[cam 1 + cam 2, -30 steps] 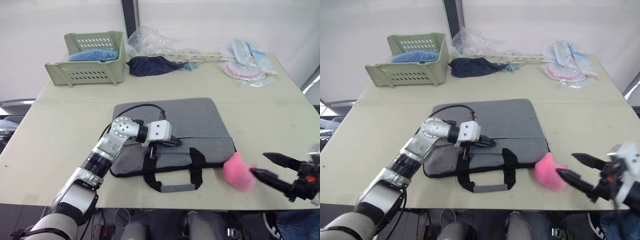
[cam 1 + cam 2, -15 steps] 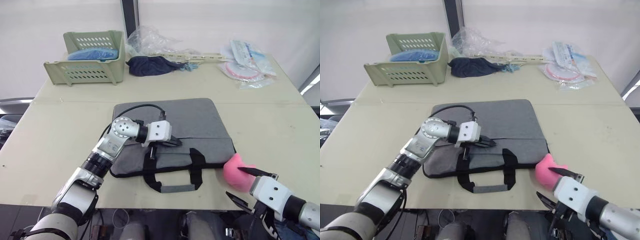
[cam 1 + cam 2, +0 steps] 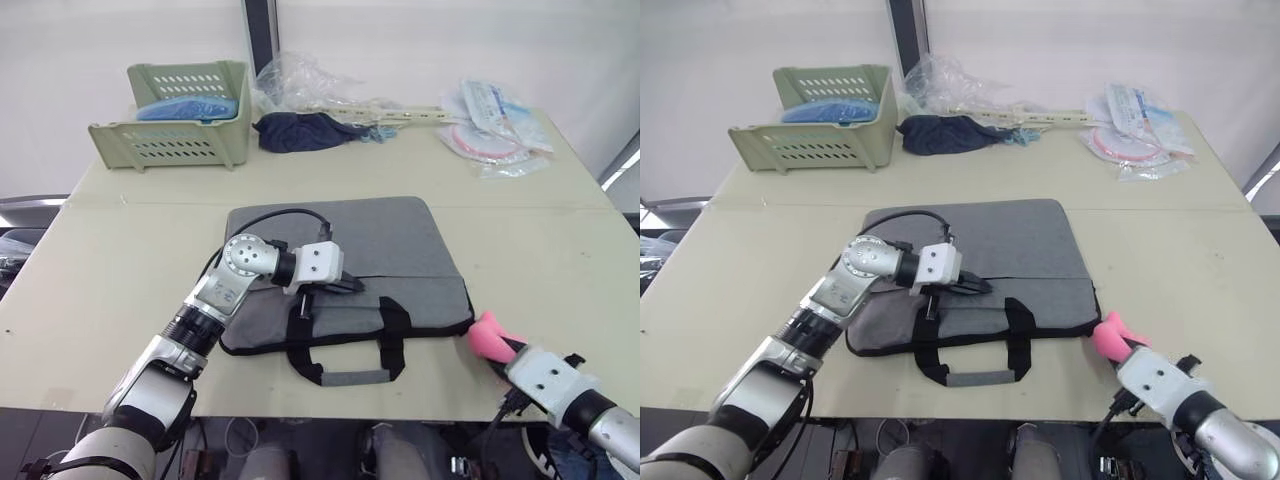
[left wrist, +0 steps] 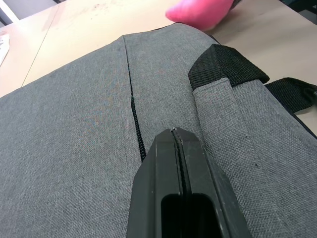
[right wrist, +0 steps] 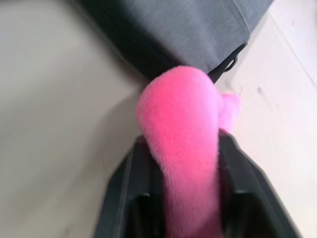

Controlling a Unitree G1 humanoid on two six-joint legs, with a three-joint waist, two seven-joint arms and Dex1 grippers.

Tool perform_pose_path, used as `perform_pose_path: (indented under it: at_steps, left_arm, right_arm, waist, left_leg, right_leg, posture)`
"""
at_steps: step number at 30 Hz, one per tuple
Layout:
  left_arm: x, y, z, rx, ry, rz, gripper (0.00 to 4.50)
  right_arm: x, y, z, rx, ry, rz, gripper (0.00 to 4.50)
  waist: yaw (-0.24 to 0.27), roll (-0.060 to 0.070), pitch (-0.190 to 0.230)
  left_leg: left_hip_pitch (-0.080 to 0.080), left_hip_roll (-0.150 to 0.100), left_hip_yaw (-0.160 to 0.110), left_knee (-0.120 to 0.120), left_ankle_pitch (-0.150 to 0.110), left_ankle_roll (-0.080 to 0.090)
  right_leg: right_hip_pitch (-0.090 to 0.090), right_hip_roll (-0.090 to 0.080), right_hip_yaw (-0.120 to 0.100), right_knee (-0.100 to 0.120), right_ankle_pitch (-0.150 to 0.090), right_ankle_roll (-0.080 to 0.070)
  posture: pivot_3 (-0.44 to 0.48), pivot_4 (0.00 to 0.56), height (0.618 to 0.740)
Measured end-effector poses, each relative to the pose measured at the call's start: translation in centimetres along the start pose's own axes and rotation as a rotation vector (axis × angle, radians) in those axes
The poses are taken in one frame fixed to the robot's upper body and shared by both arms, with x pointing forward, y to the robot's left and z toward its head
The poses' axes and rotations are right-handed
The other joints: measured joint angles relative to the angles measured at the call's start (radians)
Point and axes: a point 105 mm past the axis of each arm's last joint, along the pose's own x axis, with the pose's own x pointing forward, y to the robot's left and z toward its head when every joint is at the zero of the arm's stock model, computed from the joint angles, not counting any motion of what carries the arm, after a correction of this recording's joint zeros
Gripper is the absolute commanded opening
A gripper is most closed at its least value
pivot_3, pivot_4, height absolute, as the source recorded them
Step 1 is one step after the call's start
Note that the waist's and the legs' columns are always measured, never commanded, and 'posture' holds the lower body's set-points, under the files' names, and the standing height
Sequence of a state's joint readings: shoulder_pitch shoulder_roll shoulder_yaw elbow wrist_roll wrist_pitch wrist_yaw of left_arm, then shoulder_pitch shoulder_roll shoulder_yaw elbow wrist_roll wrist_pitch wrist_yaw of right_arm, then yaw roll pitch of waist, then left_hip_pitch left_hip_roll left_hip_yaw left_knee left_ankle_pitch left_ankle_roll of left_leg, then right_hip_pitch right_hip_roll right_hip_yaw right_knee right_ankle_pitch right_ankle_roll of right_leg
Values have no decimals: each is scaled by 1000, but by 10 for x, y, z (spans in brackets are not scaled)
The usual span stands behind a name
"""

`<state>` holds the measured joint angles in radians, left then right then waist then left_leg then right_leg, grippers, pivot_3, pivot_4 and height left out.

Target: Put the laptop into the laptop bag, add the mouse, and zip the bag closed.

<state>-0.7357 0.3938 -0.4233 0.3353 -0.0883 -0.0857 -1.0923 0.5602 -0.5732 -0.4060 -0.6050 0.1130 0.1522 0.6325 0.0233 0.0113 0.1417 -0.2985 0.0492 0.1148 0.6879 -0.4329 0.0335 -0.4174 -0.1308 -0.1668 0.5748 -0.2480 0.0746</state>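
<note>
At the bench's [image 3: 120,250] 5 o'clock corner, your right gripper [image 5: 181,163] half-hides the pink plush [image 5: 185,148] its jaws clamp; left gripper [image 4: 177,144], jaws together, rests on the laptop bag [image 3: 390,245].

A pale green slotted basket [image 3: 190,118] stands at the far left of the beige surface [image 3: 110,260], with something blue [image 3: 188,108] lying inside it. Just beside it lies a dark navy cloth bundle [image 3: 300,131], with crumpled clear plastic [image 3: 300,80] behind. Packets in clear wrapping [image 3: 492,125] sit at the far right. A fluffy pink plush charm [image 3: 489,338] is held in the right gripper near the front right edge.
</note>
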Motion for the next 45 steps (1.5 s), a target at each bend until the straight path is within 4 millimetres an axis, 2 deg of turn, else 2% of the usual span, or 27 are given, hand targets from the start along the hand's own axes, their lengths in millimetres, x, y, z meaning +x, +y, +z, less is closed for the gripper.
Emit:
perform_pose_path:
  at_steps: [4,7,8,12,14,17,20,22,26,32,39,42,44,45]
  left_arm:
    - [0,0,1,2,-2,-1,0]
    - [0,0,1,4,-2,-4,0]
    - [0,1,0,2,1,-3,0]
    - [1,0,1,28,1,-9,0]
    - [1,0,2,48,0,-12,0]
    - [1,-1,2,54,0,-15,0]
    - [-3,-1,-1,65,18,-11,0]
    - [-3,-1,-1,67,17,-12,0]
    - [-4,-2,-2,70,22,-11,0]
    - [-7,-1,-3,76,32,-9,0]
    - [-10,-1,-2,41,21,8,0]
    - [-16,-4,-2,-47,-42,51,785]
    - [-24,-4,0,-112,-94,86,1652]
    - [-28,-6,-1,-143,-111,96,2032]
  right_arm:
    - [-2,-17,18,396,-156,11,38]
    - [-3,-28,29,603,-212,57,38]
    - [2,-39,31,715,-233,52,38]
    - [19,-59,28,876,-210,40,38]
    - [28,-66,24,927,-187,12,38]
    - [31,-66,23,945,-178,9,38]
    - [49,-82,23,1011,-184,-22,38]
    - [54,-82,22,1024,-174,-17,38]
    - [77,-88,40,1028,-212,29,38]
    - [103,-93,43,1067,-229,35,38]
    - [102,-90,43,1027,-233,56,38]
    - [91,-87,41,963,-227,70,1315]
    - [83,-87,39,901,-218,68,2367]
    - [80,-88,39,872,-214,69,2664]
  waist:
    - [1,3,1]
    - [1,3,1]
    - [0,3,2]
    - [0,6,2]
    - [1,9,0]
    - [1,10,0]
    - [-6,10,0]
    - [-5,11,-1]
    - [-11,12,-2]
    - [-22,13,-2]
    - [-25,15,-3]
    - [-27,16,-2]
    - [-27,14,0]
    - [-27,16,2]
  left_leg:
    - [0,0,0,0,0,1]
    - [0,0,-1,0,0,1]
    - [0,0,-1,0,1,1]
    - [0,-1,-1,0,1,2]
    - [0,-1,-1,-2,2,1]
    - [-1,-1,-1,-2,3,0]
    - [0,-2,1,-3,3,0]
    - [0,-2,0,-3,4,0]
    - [0,-1,1,-4,7,-5]
    - [-1,-2,1,-4,8,-7]
    - [-1,-2,1,-4,9,-8]
    - [-1,-1,1,-5,9,-8]
    - [-4,-1,2,-5,10,-10]
    - [-6,-2,2,-5,12,-11]
  right_leg:
    - [0,-1,1,0,0,0]
    - [0,-1,0,0,0,0]
    - [0,-2,1,0,0,-1]
    - [-1,-3,0,0,1,-1]
    - [-2,-3,-1,0,2,1]
    - [-2,-2,-1,0,2,1]
    - [0,-3,0,0,2,2]
    - [-1,-3,0,0,2,2]
    - [-1,-2,0,0,2,2]
    - [-1,-2,0,1,2,2]
    - [-1,-2,-1,1,3,3]
    - [-3,-1,-1,1,3,3]
    - [-10,0,-1,2,3,3]
    - [-11,0,-1,4,3,3]
  posture:
    - [0,150,740]
    - [0,150,740]
    - [0,150,740]
    - [0,150,740]
    - [0,150,740]
    - [0,150,740]
    - [0,150,740]
    - [0,150,740]
    - [0,150,740]
    - [0,150,740]
    - [0,150,740]
    - [0,150,740]
    - [0,150,740]
    - [0,150,740]
